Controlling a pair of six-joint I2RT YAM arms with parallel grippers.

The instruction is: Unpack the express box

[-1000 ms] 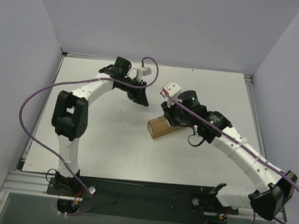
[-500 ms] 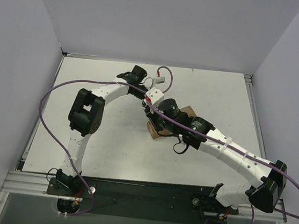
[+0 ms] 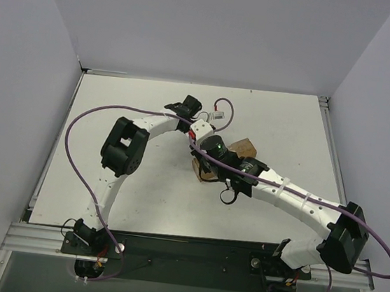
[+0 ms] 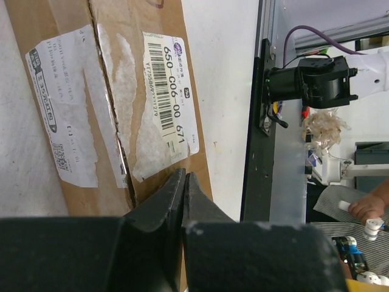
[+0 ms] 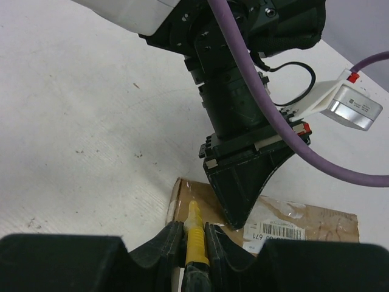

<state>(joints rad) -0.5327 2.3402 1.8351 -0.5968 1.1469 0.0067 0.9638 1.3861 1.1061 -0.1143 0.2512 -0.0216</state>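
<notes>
Gripping: right gripper (image 5: 191, 230) clamped on yellow knife (image 5: 196, 248).
Left gripper (image 4: 184, 177): closed, tip on express box (image 4: 121, 91).
Long axis: across the way our left gripper points.

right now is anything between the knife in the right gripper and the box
Nothing visible does. The knife has its tip at one end of the box. The shut left gripper points down at the box top just beside the blade, not across it, though it may crowd a cut.
</notes>
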